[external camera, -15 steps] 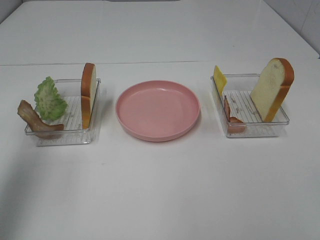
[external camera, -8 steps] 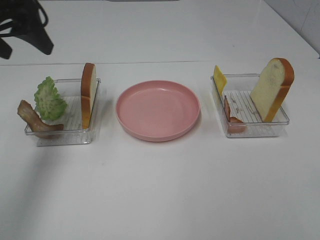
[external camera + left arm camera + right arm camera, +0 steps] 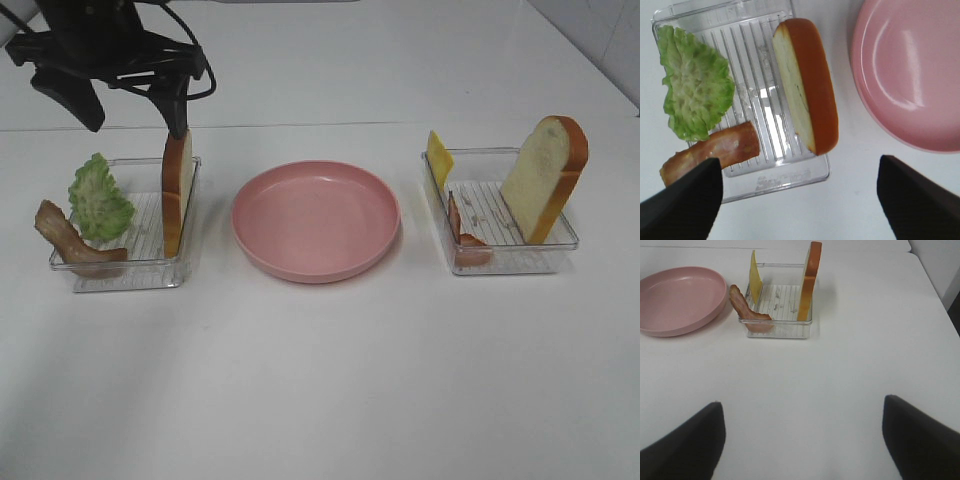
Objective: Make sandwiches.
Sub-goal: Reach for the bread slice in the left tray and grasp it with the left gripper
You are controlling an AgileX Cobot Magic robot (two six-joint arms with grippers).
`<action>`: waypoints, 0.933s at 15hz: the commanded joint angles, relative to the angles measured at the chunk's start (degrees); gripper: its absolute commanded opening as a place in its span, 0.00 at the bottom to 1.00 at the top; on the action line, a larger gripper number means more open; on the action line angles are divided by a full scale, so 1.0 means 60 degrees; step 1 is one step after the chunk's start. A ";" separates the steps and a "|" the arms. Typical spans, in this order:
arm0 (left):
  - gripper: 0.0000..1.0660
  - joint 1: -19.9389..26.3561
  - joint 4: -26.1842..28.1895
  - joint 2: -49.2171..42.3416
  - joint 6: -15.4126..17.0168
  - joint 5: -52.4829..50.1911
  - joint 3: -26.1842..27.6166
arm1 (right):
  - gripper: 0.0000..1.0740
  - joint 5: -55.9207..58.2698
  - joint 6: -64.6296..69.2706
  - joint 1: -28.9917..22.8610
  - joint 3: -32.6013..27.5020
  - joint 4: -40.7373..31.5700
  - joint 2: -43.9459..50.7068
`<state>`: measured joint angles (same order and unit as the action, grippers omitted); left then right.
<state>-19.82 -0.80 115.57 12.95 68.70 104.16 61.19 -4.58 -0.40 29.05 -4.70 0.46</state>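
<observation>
Exterior high view: left fingers (image 3: 178,105) hang spread and empty above the bread slice (image 3: 177,190), which stands on edge against its tray (image 3: 120,272) wall, likely so they can straddle its crust. Right fingers (image 3: 685,445), equally released, sit well short of the second bread slice (image 3: 811,275).

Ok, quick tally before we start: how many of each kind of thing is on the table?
Bread slices: 2
Bacon strips: 2
Lettuce leaf: 1
Cheese slice: 1
Clear trays: 2
Pink plate: 1
Total: 9
</observation>
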 commanded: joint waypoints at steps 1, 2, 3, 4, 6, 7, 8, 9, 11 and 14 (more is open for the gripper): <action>0.74 -0.0181 -0.0325 0.0735 0.0411 0.0688 0.0821 | 0.75 -0.0067 -0.0057 0.0067 -0.0010 -0.0029 0.0115; 0.74 -0.0181 -0.0306 0.1031 0.0420 0.0688 0.1098 | 0.75 -0.0067 -0.0057 0.0067 -0.0010 -0.0029 0.0115; 0.74 -0.0181 -0.0306 0.1241 0.0420 0.0668 0.1241 | 0.75 -0.0067 -0.0057 0.0067 -0.0010 -0.0029 0.0115; 0.74 -0.0181 -0.0315 0.1413 0.0420 0.0525 0.1289 | 0.75 -0.0067 -0.0057 0.0067 -0.0010 -0.0029 0.0115; 0.71 -0.0181 -0.0306 0.1805 0.0602 0.0076 0.1289 | 0.75 -0.0067 -0.0057 0.0067 -0.0010 -0.0029 0.0115; 0.71 -0.0181 -0.0306 0.1805 0.0602 0.0076 0.1289 | 0.75 -0.0067 -0.0057 0.0067 -0.0010 -0.0029 0.0115; 0.68 -0.0181 -0.0334 0.1929 0.0659 0.0057 0.1289 | 0.75 -0.0067 -0.0057 0.0067 -0.0010 -0.0029 0.0115; 0.66 -0.0181 -0.0344 0.2005 0.0659 0.0048 0.1289 | 0.75 -0.0067 -0.0057 0.0067 -0.0010 -0.0029 0.0115; 0.61 -0.0181 -0.0344 0.2053 0.0659 -0.0105 0.1289 | 0.75 -0.0067 -0.0057 0.0067 -0.0010 -0.0029 0.0115; 0.30 -0.0153 -0.0344 0.2158 0.0659 -0.0220 0.1289 | 0.75 -0.0067 -0.0057 0.0067 -0.0010 -0.0029 0.0115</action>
<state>-20.74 -2.69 127.94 16.39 67.49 111.78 61.19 -4.58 -0.40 29.05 -4.70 0.46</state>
